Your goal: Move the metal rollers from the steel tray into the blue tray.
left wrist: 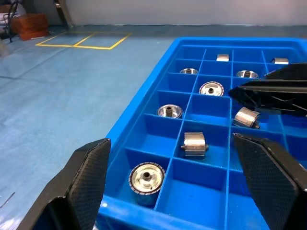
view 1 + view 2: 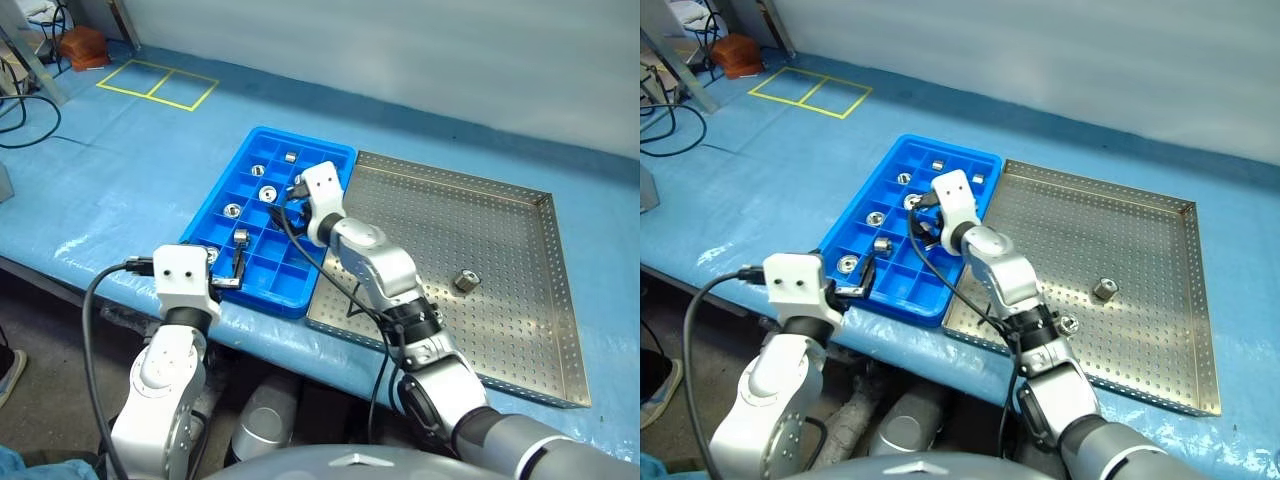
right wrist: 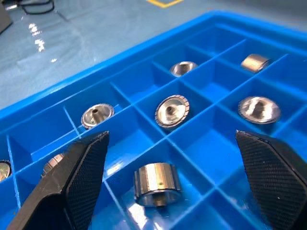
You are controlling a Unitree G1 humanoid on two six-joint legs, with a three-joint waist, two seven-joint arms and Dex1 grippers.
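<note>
Currently the step in hand appears to be a release into the blue tray, judged from the head views: the right gripper hangs over the tray's middle compartments, and the steel tray sits touching the blue tray's right-hand side. Two metal rollers lie on the steel tray's perforated floor, one well away from the blue tray and one nearer the robot, which the left eye view does not show. The left gripper stands at the blue tray's near edge.

Next, the left wrist view shows the left gripper's jaws spread wide and empty, with rollers seated singly in the blue tray's compartments and the right gripper's black fingers above them.

Finally, the right wrist view shows the right gripper's jaws wide apart, holding nothing, with one roller lying in the compartment directly beneath. The next move likely calls for carrying the right gripper back over the steel tray to a remaining roller.
</note>
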